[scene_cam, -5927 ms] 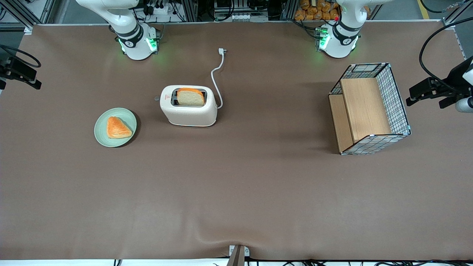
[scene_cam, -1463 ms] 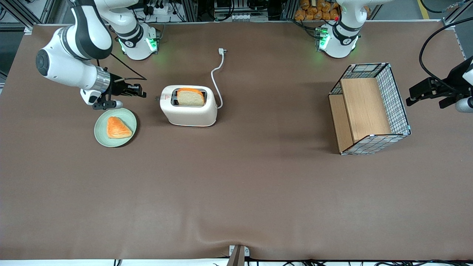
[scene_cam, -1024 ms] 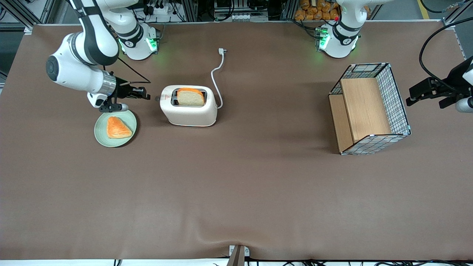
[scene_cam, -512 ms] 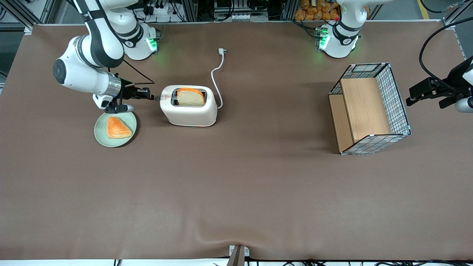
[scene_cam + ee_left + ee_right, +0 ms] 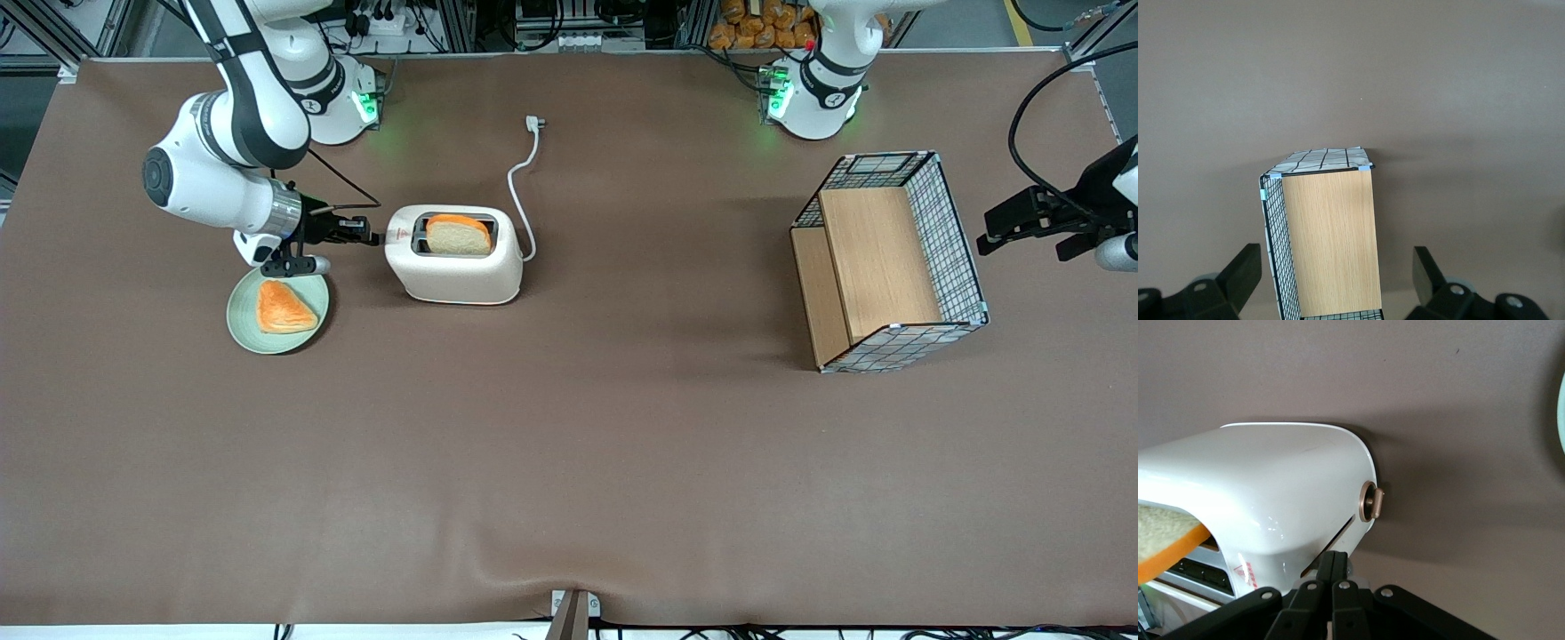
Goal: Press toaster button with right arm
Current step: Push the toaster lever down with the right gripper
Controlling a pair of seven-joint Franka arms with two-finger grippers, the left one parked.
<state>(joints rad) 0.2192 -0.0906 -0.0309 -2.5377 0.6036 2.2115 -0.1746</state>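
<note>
The cream-white toaster (image 5: 453, 271) (image 5: 1271, 473) stands on the brown table with a bread slice (image 5: 458, 235) upright in its slot. The right arm (image 5: 222, 173) reaches steeply down from the working arm's end of the table. Its gripper (image 5: 367, 237) (image 5: 1333, 561) is shut, and the joined fingertips rest against the toaster's narrow end, over the vertical slot there. The toaster button is almost wholly covered by the fingertips; only a grey sliver (image 5: 1349, 568) peeks out beside them. A bronze round knob (image 5: 1371, 501) sits on the same end, apart from the fingers.
A green plate (image 5: 242, 327) with a triangular pastry (image 5: 283, 307) lies just under the wrist, nearer the front camera. The toaster's white cord (image 5: 517, 191) runs to its plug (image 5: 533, 123). A wire basket with wooden boards (image 5: 889, 262) (image 5: 1328, 240) stands toward the parked arm's end.
The right arm has swung in from off the table and slid sideways toward the toaster. Its shut gripper has closed the gap and now meets the narrow end where the grey button showed.
</note>
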